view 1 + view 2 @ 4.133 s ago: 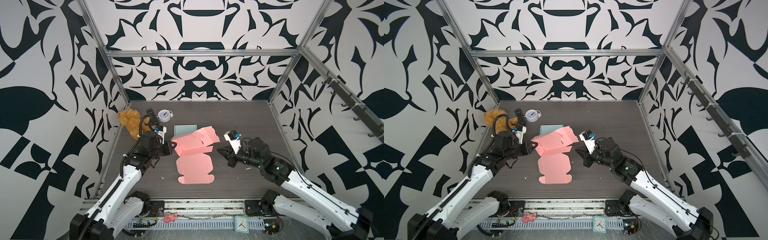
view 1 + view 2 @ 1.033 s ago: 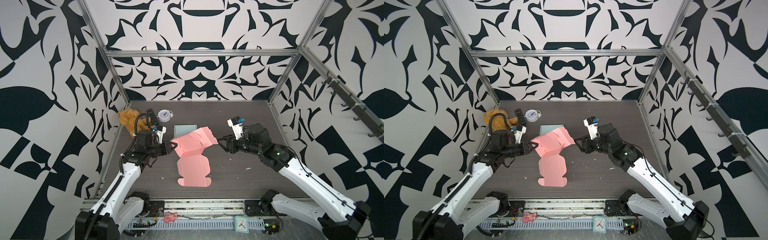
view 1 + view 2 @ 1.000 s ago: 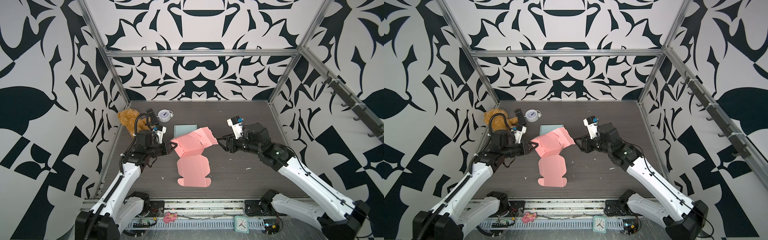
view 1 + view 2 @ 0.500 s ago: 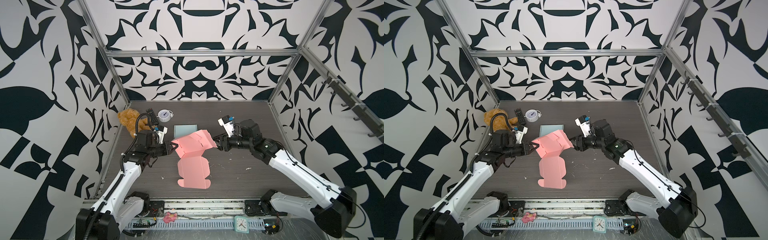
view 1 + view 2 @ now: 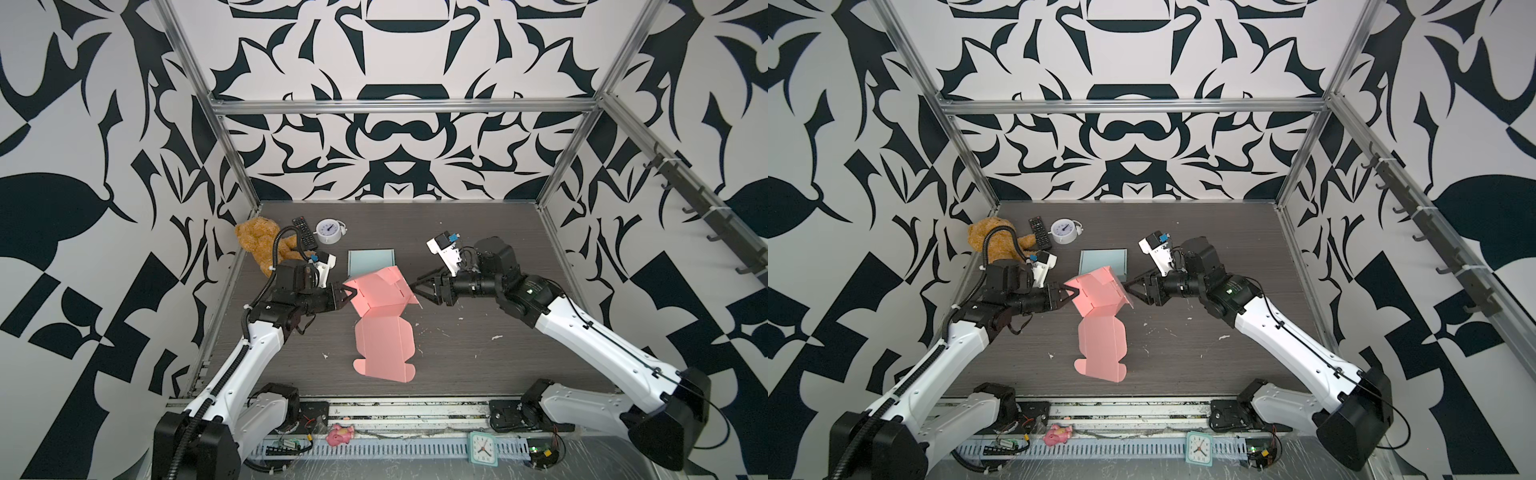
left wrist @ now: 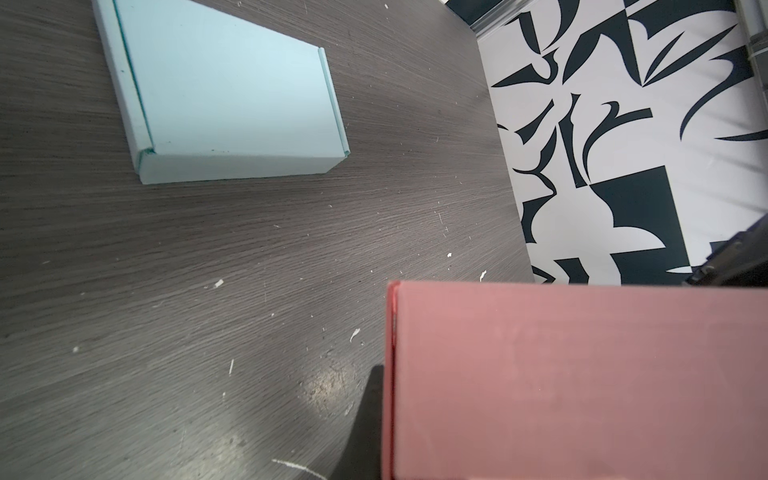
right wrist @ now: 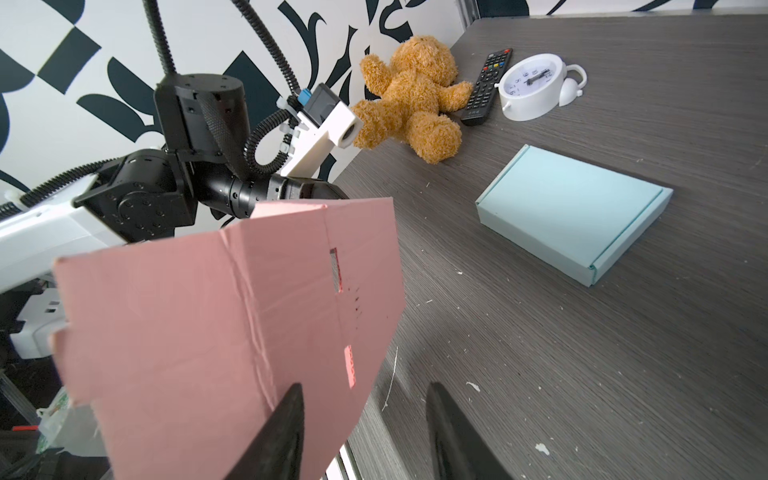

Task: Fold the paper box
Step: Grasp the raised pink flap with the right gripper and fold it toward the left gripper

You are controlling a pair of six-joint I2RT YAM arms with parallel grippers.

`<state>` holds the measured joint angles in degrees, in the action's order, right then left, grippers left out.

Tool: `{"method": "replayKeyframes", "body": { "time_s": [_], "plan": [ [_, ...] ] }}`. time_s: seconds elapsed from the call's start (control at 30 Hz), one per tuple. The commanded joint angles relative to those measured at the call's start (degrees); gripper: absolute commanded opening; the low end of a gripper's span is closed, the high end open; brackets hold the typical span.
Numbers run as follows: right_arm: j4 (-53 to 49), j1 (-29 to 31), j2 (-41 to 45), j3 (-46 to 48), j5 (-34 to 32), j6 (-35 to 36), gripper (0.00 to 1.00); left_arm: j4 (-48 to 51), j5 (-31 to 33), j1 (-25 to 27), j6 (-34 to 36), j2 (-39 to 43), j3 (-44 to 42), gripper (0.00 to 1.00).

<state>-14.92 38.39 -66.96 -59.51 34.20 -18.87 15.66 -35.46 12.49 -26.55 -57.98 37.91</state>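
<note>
Near one blue box [image 5: 370, 261], left jaws clamp one pink box [image 5: 380, 299]; right jaws apart.

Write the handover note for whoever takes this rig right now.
Left gripper: shut on the left edge of the pink box.
Right gripper: jaws open at the box's right flap, with no grip on it.
Box: held over the middle of the table. Its back half is raised and partly folded, and its front panel hangs down off the table. A closed blue box sits behind it.
Done: back walls partly stood up.
Left: probably close on the right flap, fold the sides in, tuck the tabs and shut the lid.
</note>
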Motion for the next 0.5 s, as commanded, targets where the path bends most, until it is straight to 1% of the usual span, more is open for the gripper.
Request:
{"method": "replayKeyframes", "body": {
  "time_s": [0.0,0.17,0.37,0.47],
  "plan": [
    [-1.01,1.99,-0.39,-3.41,-2.01,3.68,0.49,0.91,-0.92,-0.27,0.44,-0.38,0.71,0.06],
    [-3.89,4.19,-0.12,-3.8,-9.72,7.05,0.48,1.26,-0.9,-0.27,0.44,-0.25,0.71,0.06],
    [-2.57,5.1,-0.32,-3.06,-10.62,7.19,0.48,1.89,-0.27,-0.27,0.53,-0.38,0.93,0.06],
    [-1.9,6.25,-0.78,-3.41,-11.94,7.18,0.48,2.82,1.26,-0.27,0.36,-0.58,0.98,0.06]
  ]
}}
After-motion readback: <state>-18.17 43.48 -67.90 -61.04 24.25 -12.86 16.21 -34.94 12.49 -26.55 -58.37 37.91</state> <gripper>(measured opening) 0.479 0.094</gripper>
